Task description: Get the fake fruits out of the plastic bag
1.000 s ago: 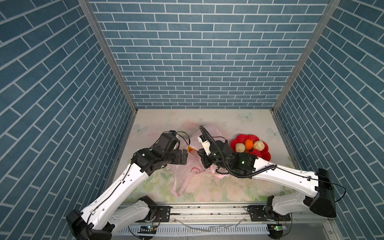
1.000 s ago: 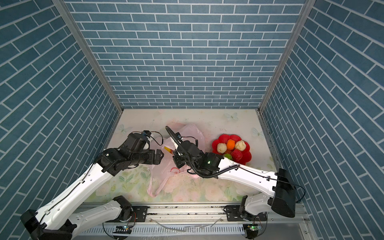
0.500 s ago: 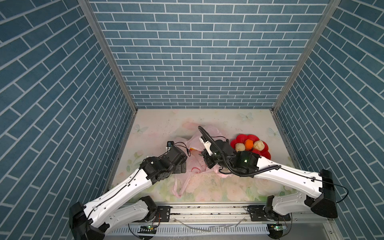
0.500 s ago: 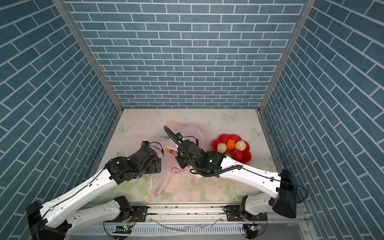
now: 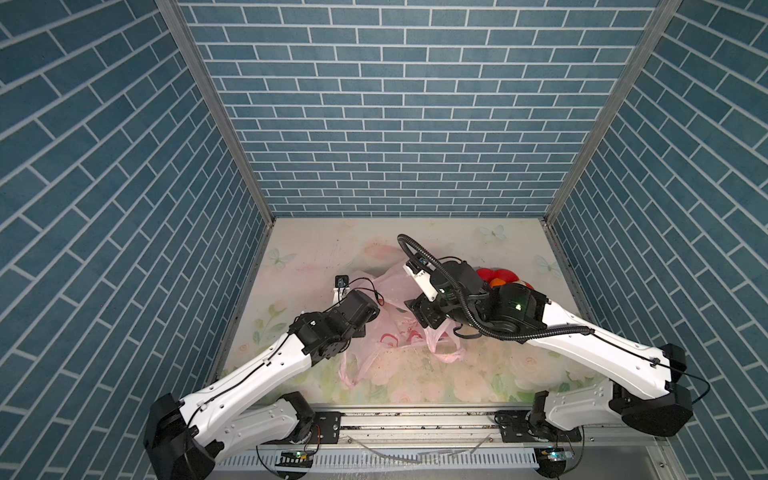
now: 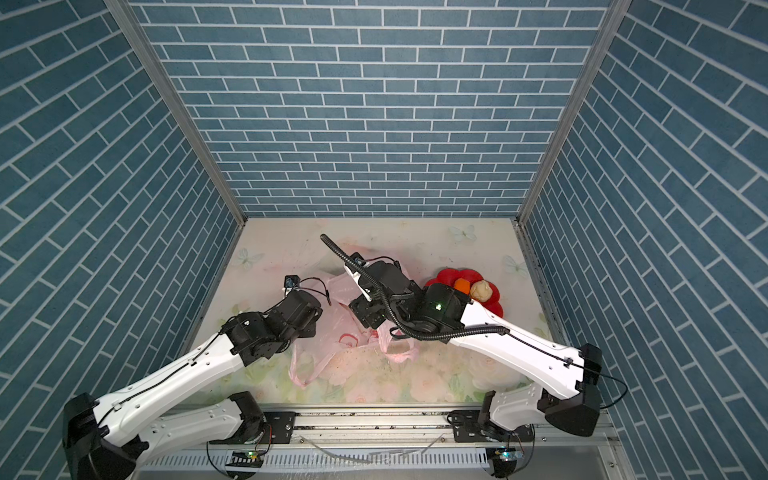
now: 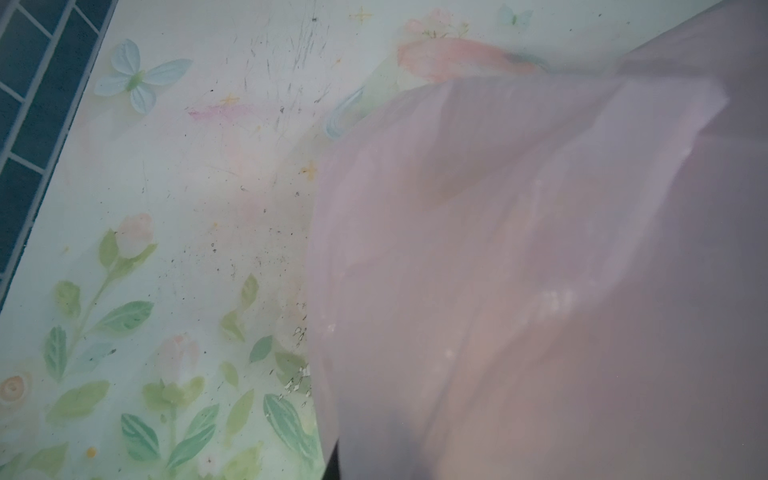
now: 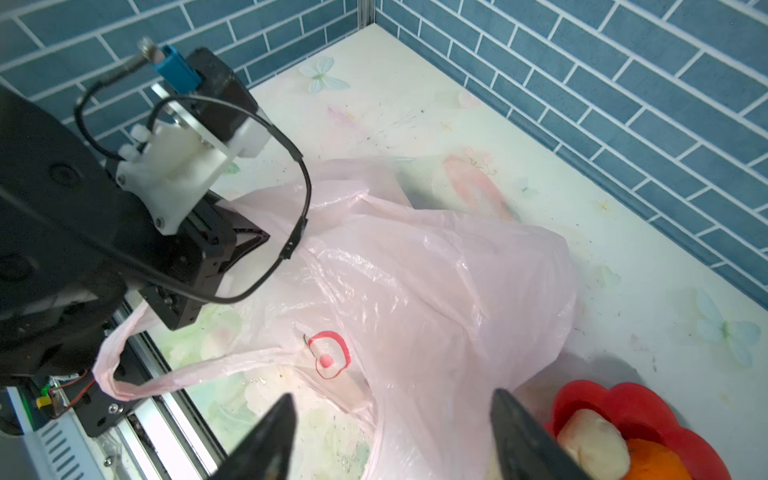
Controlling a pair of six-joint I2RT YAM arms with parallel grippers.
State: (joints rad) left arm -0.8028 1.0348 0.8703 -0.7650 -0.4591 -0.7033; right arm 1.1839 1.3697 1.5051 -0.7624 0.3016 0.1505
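Two handles (image 5: 348, 376) of the bag (image 5: 399, 332) are seen trailing over the table (image 5: 316, 249) toward its near edge. Further in, the left gripper (image 8: 245, 243) is seen with its fingers pressed together on a fold of the bag's rim, and the left wrist view is half covered by the bag. The right gripper (image 8: 392, 397) is held just above the bag's other side, its fingers (image 8: 282, 432) set wide apart. The bag is slumped mid-table between the two arms, with red prints (image 8: 328, 353) showing. Just beside it, on the right, a red plate (image 6: 451, 275) is seen carrying a beige piece (image 6: 481, 290) and an orange piece (image 6: 461, 285); whether any fruit lies inside the bag cannot be told
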